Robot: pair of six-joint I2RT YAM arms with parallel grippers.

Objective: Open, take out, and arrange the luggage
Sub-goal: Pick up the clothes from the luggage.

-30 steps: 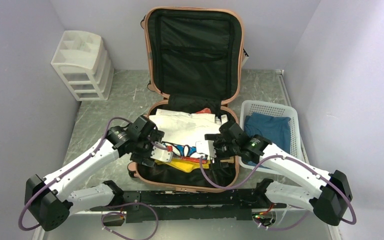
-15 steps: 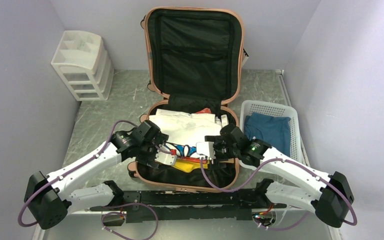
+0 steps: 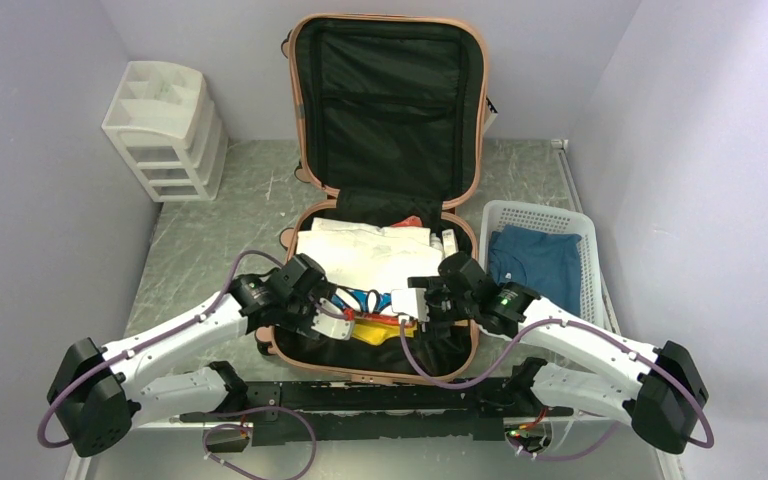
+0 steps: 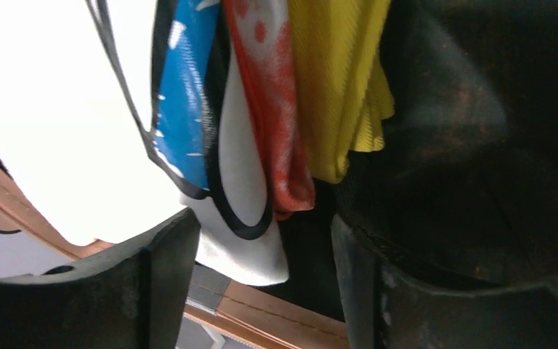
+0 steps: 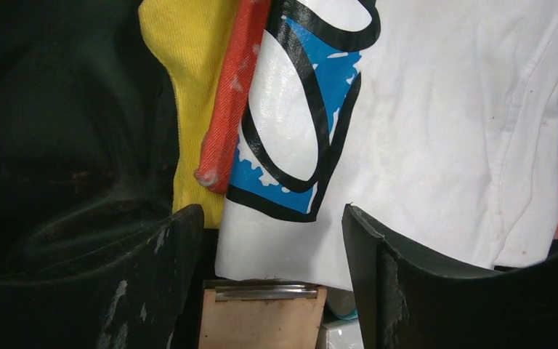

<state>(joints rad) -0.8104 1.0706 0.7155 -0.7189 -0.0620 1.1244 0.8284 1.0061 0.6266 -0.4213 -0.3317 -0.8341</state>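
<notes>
Half through at best, judging by the large salmon-pink hard-shell suitcase (image 3: 360, 205) at the centre of the grey marbled table (image 3: 250, 180): already opened, not yet emptied. Looks like the take-out step. Shows the left gripper (image 4: 261, 240) and the right gripper (image 5: 272, 225) low over the packed half at 6 o'clock, both with fingers spread and clamped on nothing, each straddling an edge of the folded white garment with blue-and-black print (image 5: 421, 123), next to the yellow cloth (image 4: 334, 73) and the red-orange cloth (image 4: 276, 109). Calls next, most likely, for pinching both edges at once, lifting level to avoid dragging the cloths beneath, then carrying toward the white slotted plastic basket (image 3: 580, 215) at 3 o'clock, already holding 1 teal-blue cloth (image 3: 535, 260). Lies with its long axis running from 12 to 6 o'clock, the 2 halves end to end; holds the lid (image 3: 390, 70) upright at 12 o'clock, inner face turned to 6 o'clock.
</notes>
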